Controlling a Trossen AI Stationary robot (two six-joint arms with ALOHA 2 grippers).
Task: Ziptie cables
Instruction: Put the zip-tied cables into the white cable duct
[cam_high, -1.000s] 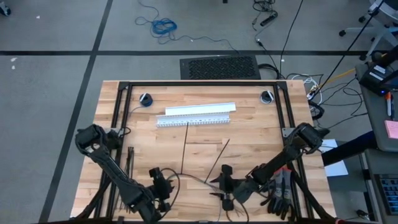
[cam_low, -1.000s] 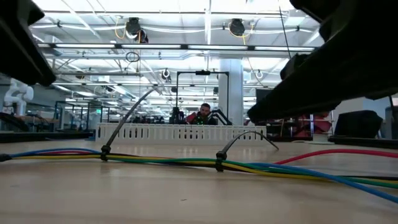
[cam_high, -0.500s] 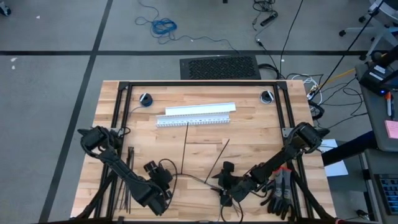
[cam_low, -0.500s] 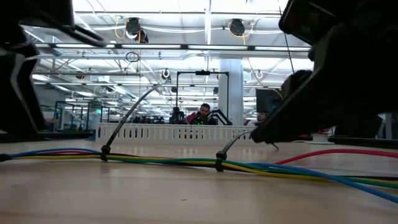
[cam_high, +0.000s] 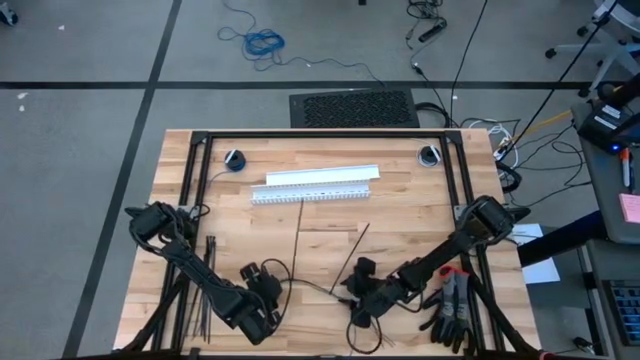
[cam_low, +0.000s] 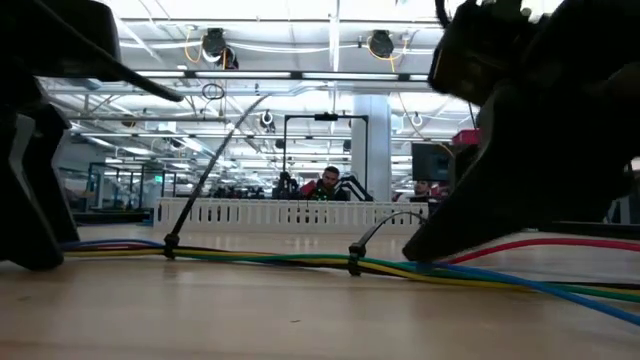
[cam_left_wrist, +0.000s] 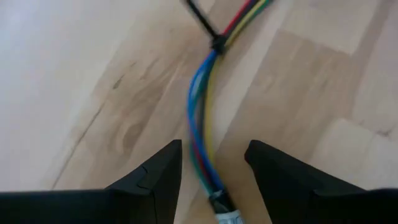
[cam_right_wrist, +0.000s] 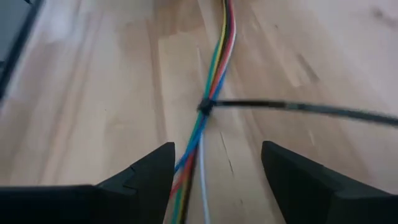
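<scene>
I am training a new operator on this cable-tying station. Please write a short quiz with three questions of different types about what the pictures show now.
1. True or false: two zipties are already fastened around the cables.
2. Multiple choice: in the left wrist view, where is the bundle relative to the left gripper? A) lying between its open fingers, B) clamped tight, C) not visible.
3. Short answer: what white item lies at the far side of the table?

Key:
1. True; both tails stick up from the bundle.
2. A
3. The white slotted channel, beside a plain white strip. The right gripper is open too, above the bundle.
</scene>
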